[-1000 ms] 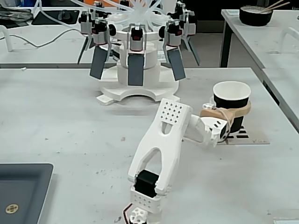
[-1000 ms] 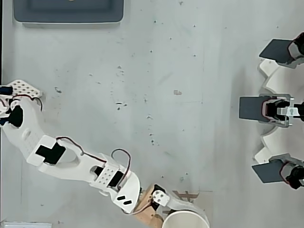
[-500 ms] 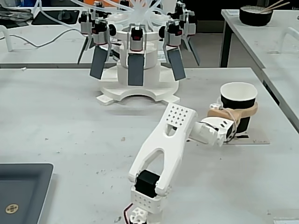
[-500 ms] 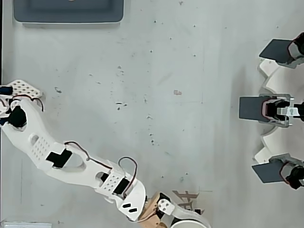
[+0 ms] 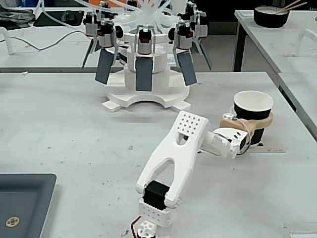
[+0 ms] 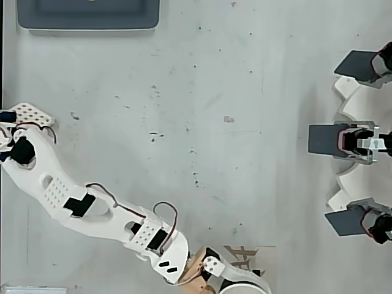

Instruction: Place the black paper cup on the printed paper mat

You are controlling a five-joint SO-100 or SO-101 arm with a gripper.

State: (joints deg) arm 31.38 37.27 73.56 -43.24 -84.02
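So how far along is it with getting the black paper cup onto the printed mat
Done: the tall black paper cup stands upright on the flat beige printed paper mat, by the fixed view. In hand: the tan-padded gripper is wrapped around the cup's middle, apparently gripping it. Left: opening the fingers and backing the white arm away. The overhead view shows only the cup's rim at its bottom edge, so exact centring is unclear.

White perforated arm (image 5: 171,158), tan gripper (image 5: 250,122)
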